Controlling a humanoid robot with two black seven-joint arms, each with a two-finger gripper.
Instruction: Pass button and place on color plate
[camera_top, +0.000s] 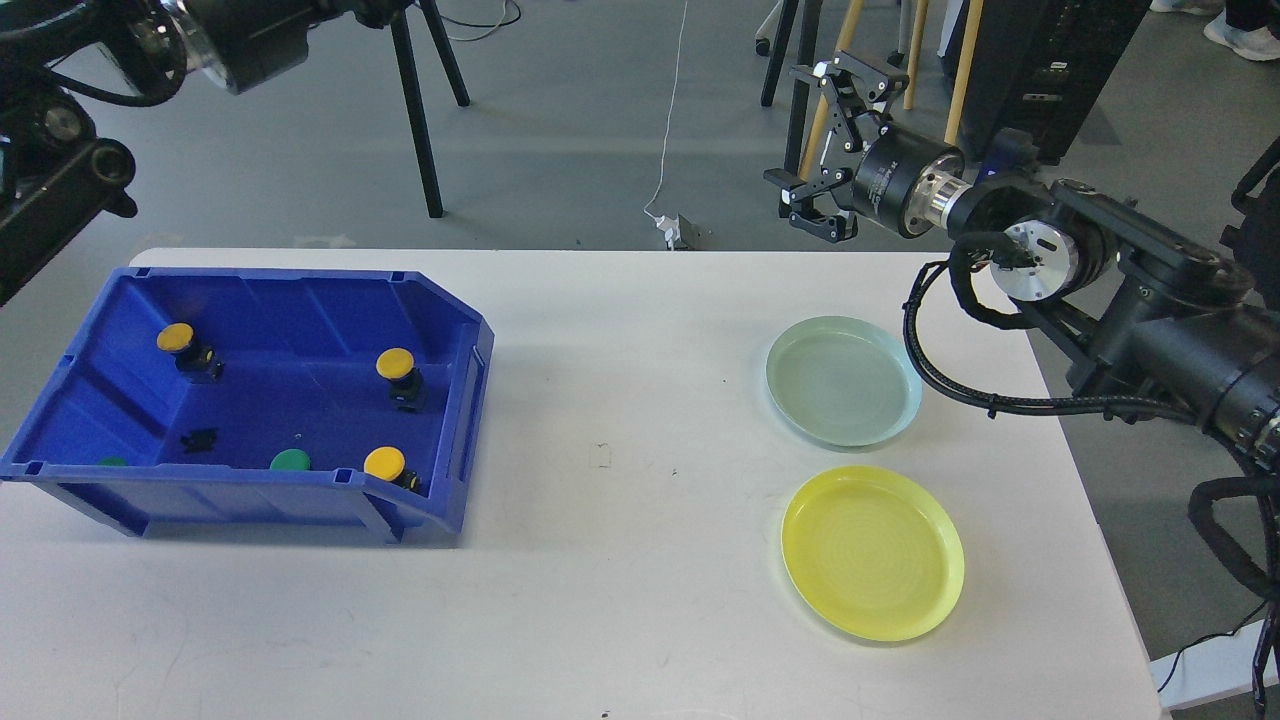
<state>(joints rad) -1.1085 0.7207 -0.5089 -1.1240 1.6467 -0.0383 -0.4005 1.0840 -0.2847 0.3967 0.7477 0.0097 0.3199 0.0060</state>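
Three yellow buttons (385, 463) in blue bin (470, 400), right hand (812, 140) wide, holding nothing, left hand unseen

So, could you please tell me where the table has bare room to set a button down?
Bare tabletop lies between the blue bin and both plates; the green plate and yellow plate are empty. The bin is not crowded.

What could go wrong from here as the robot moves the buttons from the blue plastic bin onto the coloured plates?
The green-capped button sits against the near wall of the blue plastic bin, so a gripper may hit that wall.

The pale green plate and yellow plate lie close together; a button could land on the wrong one.

The right gripper is open, far from the bin.
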